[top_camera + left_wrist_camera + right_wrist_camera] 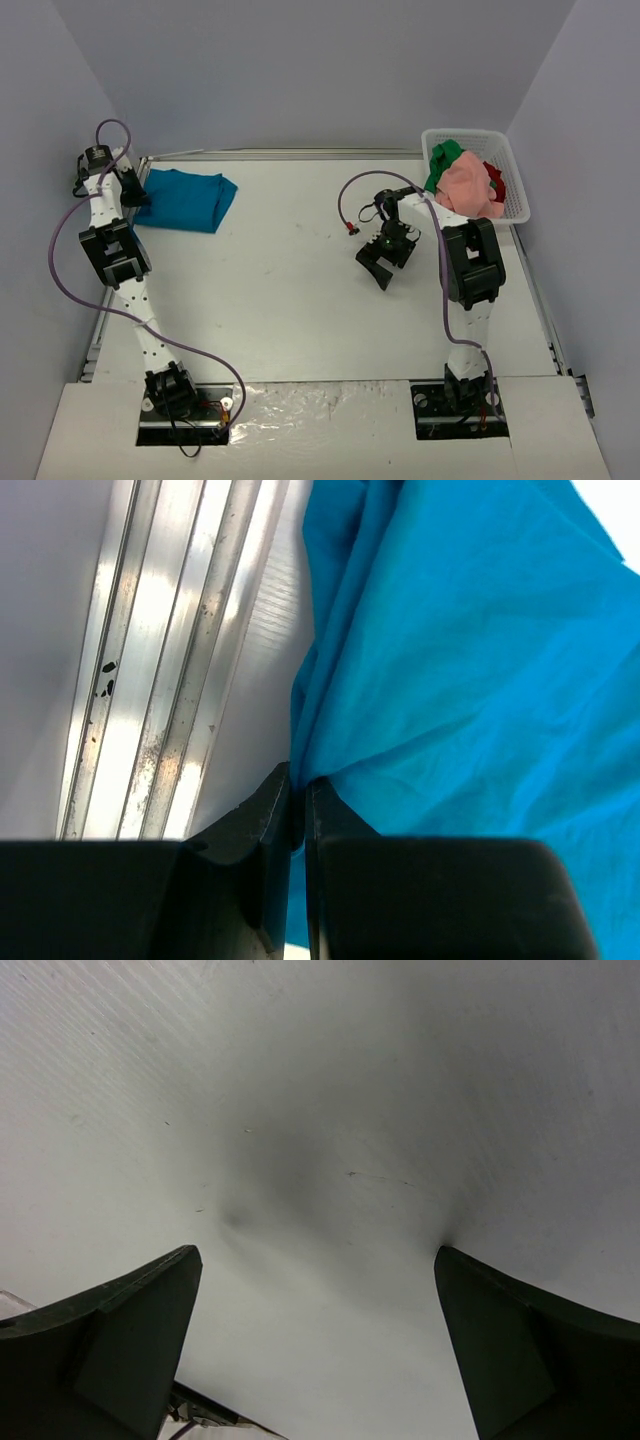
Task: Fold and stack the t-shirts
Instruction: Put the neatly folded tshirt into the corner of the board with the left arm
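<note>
The teal-blue t-shirt lies folded at the far left of the table. My left gripper sits at its left edge and is shut on a pinch of the cloth; the left wrist view shows the teal-blue t-shirt caught between the closed fingers at my left gripper. The pink t-shirt, green t-shirt and red t-shirt lie bunched in the white basket at the far right. My right gripper is open and empty over bare table, as my right gripper shows in its wrist view.
An aluminium rail runs along the table's left edge, right beside the left gripper. Grey walls close in the far, left and right sides. A purple cable loops off the right arm above the table.
</note>
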{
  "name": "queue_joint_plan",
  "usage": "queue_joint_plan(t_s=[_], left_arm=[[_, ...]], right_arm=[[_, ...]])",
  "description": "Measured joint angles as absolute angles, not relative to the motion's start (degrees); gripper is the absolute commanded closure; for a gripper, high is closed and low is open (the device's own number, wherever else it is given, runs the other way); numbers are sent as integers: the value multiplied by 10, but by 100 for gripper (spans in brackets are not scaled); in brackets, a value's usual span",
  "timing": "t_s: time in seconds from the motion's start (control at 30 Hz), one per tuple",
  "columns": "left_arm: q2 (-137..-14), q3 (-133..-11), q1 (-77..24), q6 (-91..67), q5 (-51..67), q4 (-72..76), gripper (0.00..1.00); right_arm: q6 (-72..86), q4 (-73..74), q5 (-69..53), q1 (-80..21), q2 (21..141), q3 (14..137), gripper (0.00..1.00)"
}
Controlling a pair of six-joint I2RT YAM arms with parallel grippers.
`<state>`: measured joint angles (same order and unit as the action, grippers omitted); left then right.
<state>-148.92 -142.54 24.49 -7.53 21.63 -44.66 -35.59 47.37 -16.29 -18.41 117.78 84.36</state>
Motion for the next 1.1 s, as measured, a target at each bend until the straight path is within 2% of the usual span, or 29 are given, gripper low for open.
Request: queue_joint_plan(t_s=[0.13, 0.17, 0.2, 0.27, 0.33, 0.43, 0.53, 0.73, 1.0, 1.1], left_arm=[[-1489, -1398, 245, -85, 209, -424, 97], [-1489, -1394, 245, -87, 209, -418, 94], [-1488, -1392, 246, -88, 209, -416, 77], [-1486, -1387, 246, -88, 209, -410, 58], [-1481, -1379, 246, -91, 214, -402, 44], [-1470, -1366, 246, -90, 213, -404, 37], [-1456, -1350, 246, -85, 209, -408, 32], [-1383, -1318, 246, -74, 192, -423, 32], [-1198, -1288, 251, -46, 181, -432, 31], [-1094, -1207, 251, -28, 197, -418, 30]], right_arm=[[-356, 476, -162, -184, 1179, 846, 0], [-356, 476, -161, -184, 1179, 846, 0], [-356, 476, -161, -184, 1179, 846, 0], [-356, 476, -161, -184, 1179, 846, 0], [-356, 476, -161, -184, 1179, 846, 0], [-356, 476, -161, -184, 1179, 846, 0], [-357, 476, -161, -184, 1179, 846, 0], [-362, 475, -162, -184, 1175, 842, 0], [-365, 468, -171, -184, 1161, 829, 0], [-357, 457, -171, -184, 1147, 829, 0]])
